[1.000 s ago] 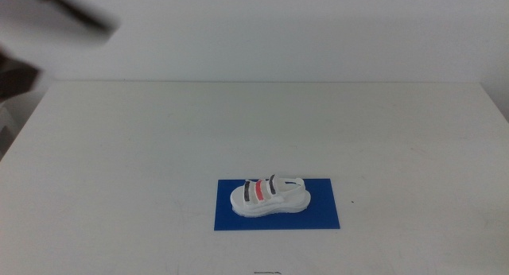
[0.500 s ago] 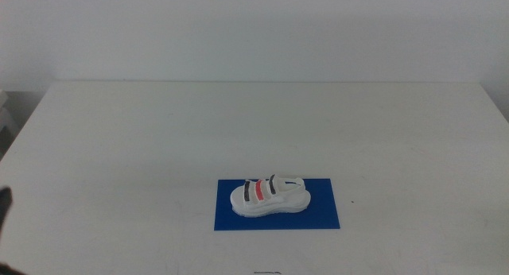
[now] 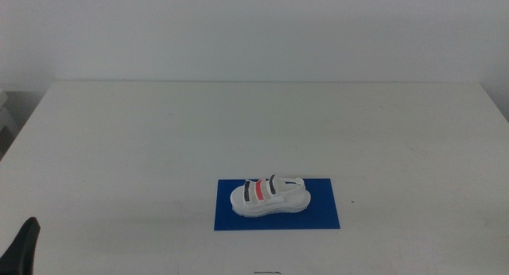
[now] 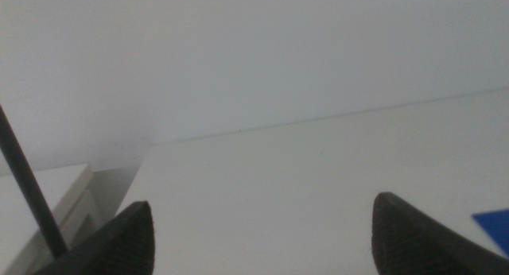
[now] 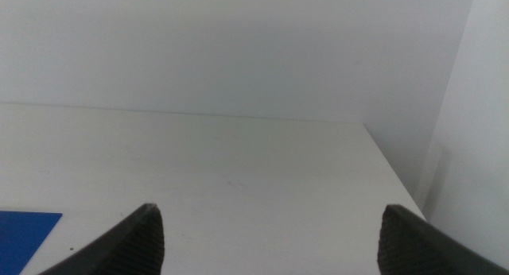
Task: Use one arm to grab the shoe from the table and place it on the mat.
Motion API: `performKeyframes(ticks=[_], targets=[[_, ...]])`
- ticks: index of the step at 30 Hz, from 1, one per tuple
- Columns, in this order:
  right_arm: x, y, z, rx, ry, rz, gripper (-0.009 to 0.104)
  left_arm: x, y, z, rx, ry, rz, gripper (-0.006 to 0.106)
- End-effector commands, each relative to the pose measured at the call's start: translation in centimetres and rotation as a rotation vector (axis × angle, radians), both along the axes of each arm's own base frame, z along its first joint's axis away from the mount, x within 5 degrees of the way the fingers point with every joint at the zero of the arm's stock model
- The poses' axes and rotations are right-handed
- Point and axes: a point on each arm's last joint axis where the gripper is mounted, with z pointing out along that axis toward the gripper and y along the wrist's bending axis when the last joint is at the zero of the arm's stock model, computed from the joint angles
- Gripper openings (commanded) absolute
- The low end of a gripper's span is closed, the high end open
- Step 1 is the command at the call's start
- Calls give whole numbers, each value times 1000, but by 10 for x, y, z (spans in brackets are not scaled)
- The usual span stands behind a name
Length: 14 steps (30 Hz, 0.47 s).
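Observation:
The white shoe (image 3: pixel 270 195) with two dark straps and a red one lies on the blue mat (image 3: pixel 324 215), near the front middle of the white table (image 3: pixel 159 132). My left gripper (image 4: pixel 262 231) is open and empty; only a dark tip of it (image 3: pixel 22 249) shows at the bottom left corner of the middle view, far from the shoe. A corner of the mat (image 4: pixel 495 225) shows in the left wrist view. My right gripper (image 5: pixel 270 235) is open and empty, out of the middle view; its wrist view shows a corner of the mat (image 5: pixel 24 237).
A small dark speck (image 3: pixel 352 201) lies on the table just right of the mat. A white wall stands behind the table's far edge. A thin dark cable (image 4: pixel 28 183) crosses the left wrist view.
The left arm has dropped from the upper left corner of the middle view to the bottom left corner. The shoe and mat have not moved.

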Motion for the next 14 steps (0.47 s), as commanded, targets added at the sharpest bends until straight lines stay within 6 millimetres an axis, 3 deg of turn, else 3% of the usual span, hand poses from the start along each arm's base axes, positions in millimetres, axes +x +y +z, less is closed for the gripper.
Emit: performKeyframes(ticks=[1, 14], targets=[[-2, 0, 14, -15, -113, 1, 94, -2, 0, 6, -66, -102, -1, 94], [-2, 0, 14, -15, -113, 1, 94, -10, 0, 0, -75, -78, -2, 94]])
